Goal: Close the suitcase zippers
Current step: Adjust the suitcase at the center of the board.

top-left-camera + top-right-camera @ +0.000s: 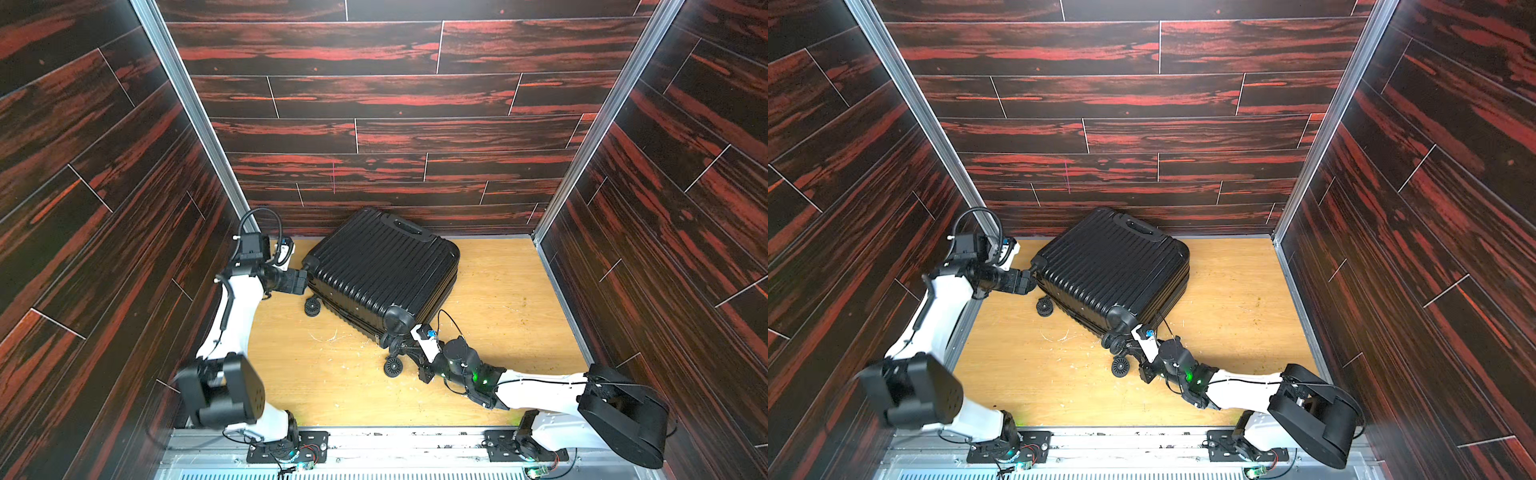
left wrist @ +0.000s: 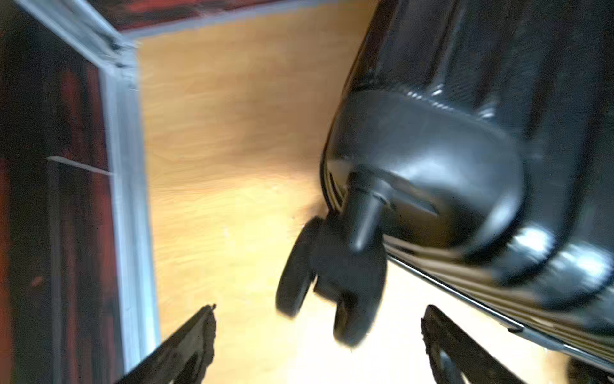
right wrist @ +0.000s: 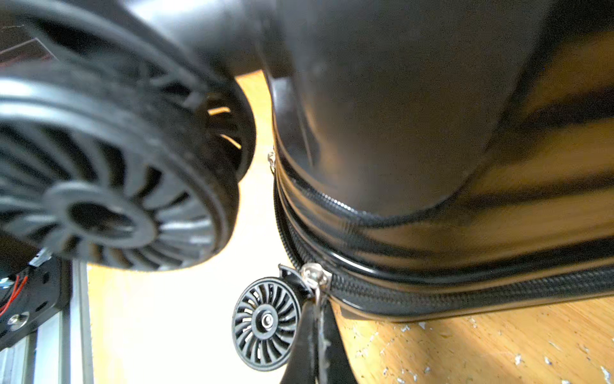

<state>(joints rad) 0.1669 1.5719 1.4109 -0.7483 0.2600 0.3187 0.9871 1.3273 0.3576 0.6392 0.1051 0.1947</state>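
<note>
suitcase (image 1: 382,270): one black ribbed case, lying flat and skewed on the far left part of the table (image 1: 498,311), its far corner close to the back wall; both shells lay together.
handle (image 1: 409,228): one, set into the far side of the case.
wheels (image 1: 311,307): three made out in a top view, one by the left corner and two at the near corner.
zippers (image 3: 465,292): two toothed tracks counted in the right wrist view, running round the near corner one above the other.
zipper pull (image 3: 315,276): one shiny metal slider on the lower track, its tab hanging down.
arms (image 1: 232,307): two, white and black, one at each side.
left gripper (image 1: 301,282): fingers (image 2: 192,339) spread wide and empty, just beside the left wheel corner of the case.
right gripper (image 3: 317,319): fingers (image 3: 307,335) clenched together on the tab of the zipper pull, low at the near corner between the two wheels.
walls (image 1: 374,104): three, dark planks streaked with red.
</note>
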